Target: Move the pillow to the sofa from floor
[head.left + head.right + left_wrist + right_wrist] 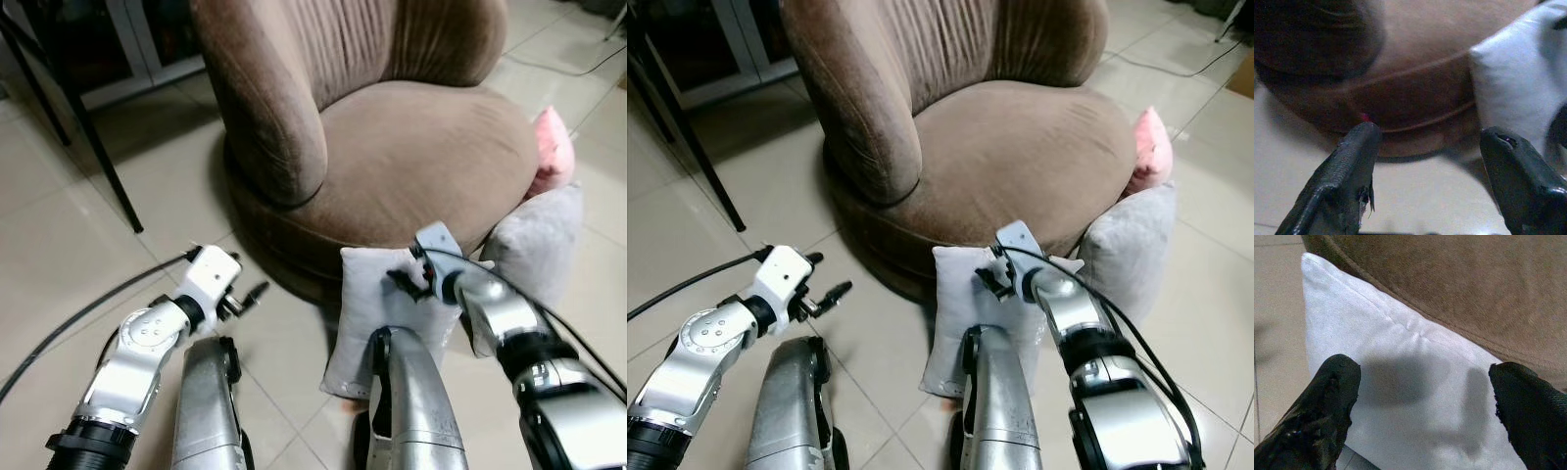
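Since the pillow [1415, 382] stands upright on the floor against the sofa [411, 157] base, right gripper [1425, 411] (fingers spread, empty) sits directly over it; left gripper [1425, 166], also spread, is farther.

Head stereo downward; wrist views close.

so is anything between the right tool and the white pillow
Nothing visible. The right tool hangs open directly over the white pillow, which leans against the brown sofa base; only open air lies between its fingers and the fabric.
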{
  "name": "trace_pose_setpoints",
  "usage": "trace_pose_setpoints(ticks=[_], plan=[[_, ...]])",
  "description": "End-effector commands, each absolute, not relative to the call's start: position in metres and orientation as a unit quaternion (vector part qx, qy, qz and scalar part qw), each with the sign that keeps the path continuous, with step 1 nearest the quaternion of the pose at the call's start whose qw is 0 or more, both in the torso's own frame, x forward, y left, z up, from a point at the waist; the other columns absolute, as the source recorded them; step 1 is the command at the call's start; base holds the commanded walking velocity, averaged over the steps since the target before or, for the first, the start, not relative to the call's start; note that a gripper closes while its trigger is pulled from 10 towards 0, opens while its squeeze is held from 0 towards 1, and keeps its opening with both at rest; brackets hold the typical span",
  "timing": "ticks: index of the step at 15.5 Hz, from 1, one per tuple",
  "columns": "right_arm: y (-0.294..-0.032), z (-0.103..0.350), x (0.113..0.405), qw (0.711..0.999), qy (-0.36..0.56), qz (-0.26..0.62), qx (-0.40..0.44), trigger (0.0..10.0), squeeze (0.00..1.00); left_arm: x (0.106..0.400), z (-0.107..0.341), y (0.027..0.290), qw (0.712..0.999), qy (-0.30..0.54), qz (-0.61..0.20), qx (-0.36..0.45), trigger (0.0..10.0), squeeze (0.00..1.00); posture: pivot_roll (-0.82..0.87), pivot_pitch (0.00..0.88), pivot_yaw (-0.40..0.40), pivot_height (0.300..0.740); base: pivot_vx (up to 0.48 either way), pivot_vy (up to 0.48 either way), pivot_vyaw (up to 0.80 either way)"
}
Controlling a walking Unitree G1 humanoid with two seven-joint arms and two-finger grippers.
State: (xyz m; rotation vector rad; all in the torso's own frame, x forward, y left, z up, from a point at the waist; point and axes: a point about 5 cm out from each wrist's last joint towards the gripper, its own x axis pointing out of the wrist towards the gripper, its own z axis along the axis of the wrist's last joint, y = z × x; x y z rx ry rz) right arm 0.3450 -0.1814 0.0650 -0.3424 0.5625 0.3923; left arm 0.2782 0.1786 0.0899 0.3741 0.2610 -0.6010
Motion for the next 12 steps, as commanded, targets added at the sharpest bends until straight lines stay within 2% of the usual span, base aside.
trace_pose_setpoints(ticks=[1,4,5,6,11,12], plan=[[-0.184,0.060,0.344,0.919,0.289,0.197,-0.181,10.0,1.00,0.274,0.093,0.175,0.921,0.130,-0.320,0.182,10.0,0.00,0.02,0.153,-0.012,0.469,0.000,0.000,0.00],[-0.181,0.053,0.344,0.903,0.304,0.199,-0.228,10.0,1.00,0.262,0.093,0.172,0.904,0.144,-0.358,0.181,10.0,0.00,0.04,0.202,-0.013,0.469,0.000,0.000,0.00],[-0.181,0.052,0.344,0.901,0.304,0.195,-0.240,10.0,0.42,0.262,0.094,0.172,0.903,0.145,-0.360,0.183,10.0,0.00,0.04,0.205,-0.012,0.469,0.000,0.000,0.00],[-0.181,0.051,0.344,0.900,0.299,0.185,-0.257,10.0,0.00,0.260,0.096,0.171,0.901,0.146,-0.364,0.184,10.0,0.00,0.04,0.224,-0.005,0.469,0.000,0.000,0.00],[-0.184,0.047,0.344,0.903,0.281,0.140,-0.294,10.0,0.00,0.253,0.108,0.172,0.904,0.137,-0.355,0.194,10.0,0.00,0.06,0.327,-0.023,0.469,0.000,0.000,0.00],[-0.185,0.049,0.345,0.904,0.271,0.129,-0.303,9.1,0.00,0.252,0.109,0.173,0.907,0.136,-0.350,0.193,10.0,0.00,0.06,0.329,-0.029,0.469,0.000,0.000,0.00]])
